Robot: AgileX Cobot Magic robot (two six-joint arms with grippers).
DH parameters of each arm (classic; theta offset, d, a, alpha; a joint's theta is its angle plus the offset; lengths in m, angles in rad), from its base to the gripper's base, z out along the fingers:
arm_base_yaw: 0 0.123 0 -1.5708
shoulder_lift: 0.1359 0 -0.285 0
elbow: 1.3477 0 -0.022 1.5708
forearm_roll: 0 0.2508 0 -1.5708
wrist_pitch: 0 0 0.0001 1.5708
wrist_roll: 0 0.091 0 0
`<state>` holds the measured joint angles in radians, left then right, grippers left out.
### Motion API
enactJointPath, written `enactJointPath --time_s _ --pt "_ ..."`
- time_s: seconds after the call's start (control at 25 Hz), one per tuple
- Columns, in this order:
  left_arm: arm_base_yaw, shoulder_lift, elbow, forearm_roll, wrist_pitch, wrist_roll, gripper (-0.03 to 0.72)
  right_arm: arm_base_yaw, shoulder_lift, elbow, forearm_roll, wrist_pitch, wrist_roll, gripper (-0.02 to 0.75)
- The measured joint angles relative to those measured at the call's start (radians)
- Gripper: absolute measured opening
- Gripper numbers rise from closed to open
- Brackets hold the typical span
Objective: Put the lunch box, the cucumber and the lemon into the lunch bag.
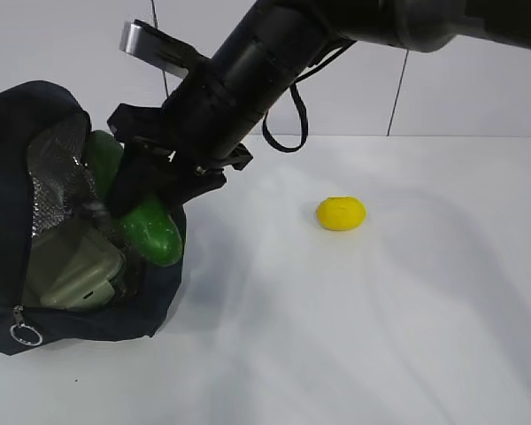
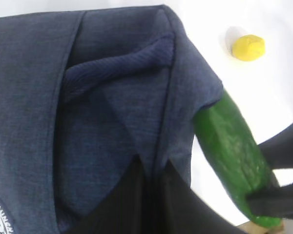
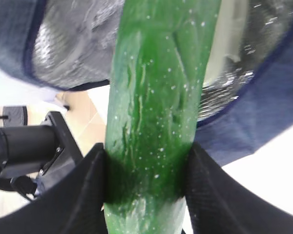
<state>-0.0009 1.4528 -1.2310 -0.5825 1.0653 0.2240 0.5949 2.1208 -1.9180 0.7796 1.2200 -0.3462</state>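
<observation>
The navy lunch bag point(image 1: 13, 133) lies at the left with its mouth facing right and its foil lining point(image 1: 53, 168) showing. The sage-lidded lunch box point(image 1: 71, 266) lies inside it. My right gripper point(image 1: 146, 199) reaches across and is shut on the cucumber point(image 1: 150, 230), whose far end is inside the bag mouth. In the right wrist view the gripper point(image 3: 146, 175) clamps the cucumber point(image 3: 161, 87) from both sides. My left gripper point(image 2: 154, 168) is shut on a fold of the bag's fabric point(image 2: 112, 112). The lemon point(image 1: 341, 212) sits alone on the table, also seen in the left wrist view point(image 2: 248, 47).
The white table point(image 1: 336, 336) spreads to the right of the bag. The bag's zipper ring pull point(image 1: 25, 334) hangs at its lower front corner. The other arm's dark body point(image 3: 19, 146) shows to the left of the cucumber.
</observation>
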Motion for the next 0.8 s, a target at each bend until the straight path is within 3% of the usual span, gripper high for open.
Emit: enactJointPath --time_s 0.2,0.56,0.8 --pt "0.0 0.002 0.0 0.0 -0.003 0.0 0.008 0.018 0.006 0.0 0.032 0.0 -0.012 0.374" --pt "0.0 0.027 0.0 -0.014 0.023 0.0 0.007 0.018 0.12 0.0 0.262 -0.007 -0.184 0.374" --pt "0.0 0.028 0.0 -0.028 0.048 0.0 0.007 0.018 0.127 0.0 0.303 -0.141 -0.272 0.374"
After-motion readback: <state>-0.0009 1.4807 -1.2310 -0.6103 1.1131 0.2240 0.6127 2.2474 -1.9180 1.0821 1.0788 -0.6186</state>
